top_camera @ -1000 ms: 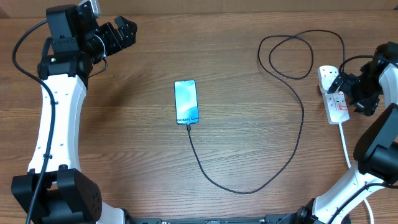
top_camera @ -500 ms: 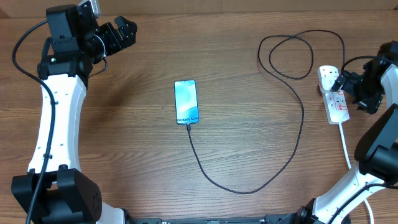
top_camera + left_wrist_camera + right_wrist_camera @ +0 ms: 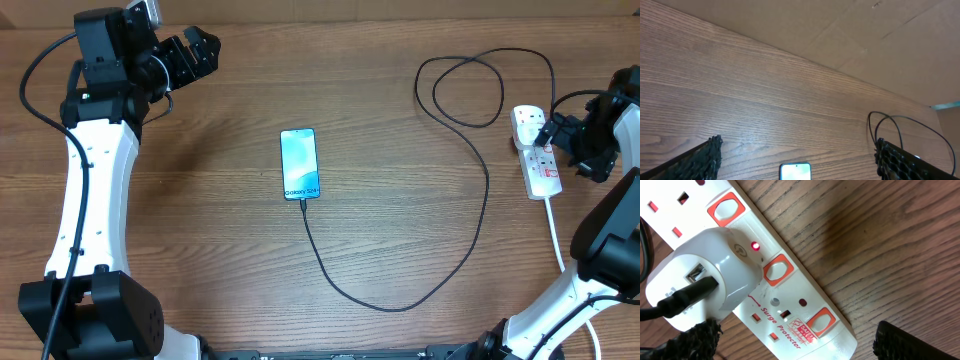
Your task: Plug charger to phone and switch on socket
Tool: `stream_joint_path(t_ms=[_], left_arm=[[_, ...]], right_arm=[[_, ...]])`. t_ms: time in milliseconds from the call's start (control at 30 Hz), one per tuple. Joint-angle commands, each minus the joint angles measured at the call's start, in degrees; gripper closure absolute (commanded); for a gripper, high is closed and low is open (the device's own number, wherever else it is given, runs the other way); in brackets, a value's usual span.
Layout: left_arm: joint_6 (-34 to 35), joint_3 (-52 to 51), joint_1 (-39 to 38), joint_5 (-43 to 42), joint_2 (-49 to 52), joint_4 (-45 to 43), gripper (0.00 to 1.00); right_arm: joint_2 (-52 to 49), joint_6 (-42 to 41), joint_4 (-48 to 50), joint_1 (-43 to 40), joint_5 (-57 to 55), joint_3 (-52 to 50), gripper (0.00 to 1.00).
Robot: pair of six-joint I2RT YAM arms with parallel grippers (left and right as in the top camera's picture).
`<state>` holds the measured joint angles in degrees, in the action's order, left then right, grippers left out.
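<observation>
Right gripper (image 3: pixel 795 342), jaws wide and empty, hovers just over the socket (image 3: pixel 790 300), which lies lengthwise along the right edge.

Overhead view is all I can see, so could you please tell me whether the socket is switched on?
Observer: On the right wrist view, a red light glows on the socket beside the white adapter.
Operator: Is the charger seated in that adapter?
Observer: Yes, the black charger runs into the adapter's front port.
Operator: And the right pincer?
Observer: The right pincer is open, one fingertip at each side of the socket's end.
</observation>
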<state>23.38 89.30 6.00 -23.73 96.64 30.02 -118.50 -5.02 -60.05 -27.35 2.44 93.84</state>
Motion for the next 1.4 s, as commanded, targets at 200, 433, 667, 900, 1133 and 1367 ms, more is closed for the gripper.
stream_joint_path(t_ms=[200, 433, 667, 900, 1133, 1367], left_arm=[[-1.14, 0.85, -0.02, 0.37, -0.74, -0.2, 0.0], [-1.11, 0.85, -0.02, 0.37, -0.74, -0.22, 0.01], [-1.14, 0.85, -0.02, 0.37, -0.74, -0.2, 0.0], [-1.14, 0.85, -0.02, 0.37, -0.74, -0.2, 0.01], [-1.14, 0.85, -0.02, 0.37, -0.74, -0.2, 0.0], [-1.14, 0.85, -0.02, 0.37, -0.74, -0.2, 0.0]], right_arm=[[0.92, -0.87, 1.75, 0.28, -0.15, 1.05, 0.0], [2.51, -0.87, 2.12, 0.26, -0.17, 1.05, 0.0], [19.65, -0.87, 2.14, -0.17, -0.17, 1.05, 0.0], [34.36, -0.87, 2.1, 0.92, -0.17, 1.05, 0.0], [46.49, -0.87, 2.1, 13.88, -0.17, 1.05, 0.0], [53.07, -0.46, 0.28, 28.15, -3.58, 0.83, 0.0]])
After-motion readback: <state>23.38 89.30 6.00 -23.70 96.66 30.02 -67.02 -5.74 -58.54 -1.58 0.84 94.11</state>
